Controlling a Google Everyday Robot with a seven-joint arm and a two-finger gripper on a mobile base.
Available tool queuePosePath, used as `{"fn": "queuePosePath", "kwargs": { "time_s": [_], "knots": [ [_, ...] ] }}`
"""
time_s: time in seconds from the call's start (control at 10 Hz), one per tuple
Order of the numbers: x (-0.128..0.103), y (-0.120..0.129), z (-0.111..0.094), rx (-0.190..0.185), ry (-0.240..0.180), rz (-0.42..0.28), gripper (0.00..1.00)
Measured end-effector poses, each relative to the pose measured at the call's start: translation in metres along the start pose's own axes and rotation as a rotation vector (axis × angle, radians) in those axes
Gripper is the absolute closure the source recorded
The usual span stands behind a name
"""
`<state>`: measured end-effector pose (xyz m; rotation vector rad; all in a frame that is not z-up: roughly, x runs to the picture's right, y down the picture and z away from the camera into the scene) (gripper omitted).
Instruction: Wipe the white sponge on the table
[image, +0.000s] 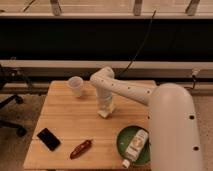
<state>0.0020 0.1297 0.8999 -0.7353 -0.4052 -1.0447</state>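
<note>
The white sponge (105, 113) is a small off-white block resting on the light-brown wooden table (67, 117), near the middle of its top. My gripper (105, 107) points straight down from the white arm and is shut on the sponge, pressing it on the wood. The arm comes in from the lower right and bends at an elbow behind the sponge.
A translucent white cup (76, 86) stands at the back left of the table. A black phone (49, 139) and a red pepper-like object (81, 148) lie at the front left. A green plate (120, 142) with a white bottle (135, 146) sits front right. An office chair (7, 115) stands left.
</note>
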Motion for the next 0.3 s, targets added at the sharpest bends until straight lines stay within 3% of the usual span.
{"fn": "queuePosePath", "kwargs": {
  "time_s": [0.3],
  "knots": [
    [0.0004,-0.002,-0.0006,-0.005,0.008,-0.025,1.0]
  ]
}}
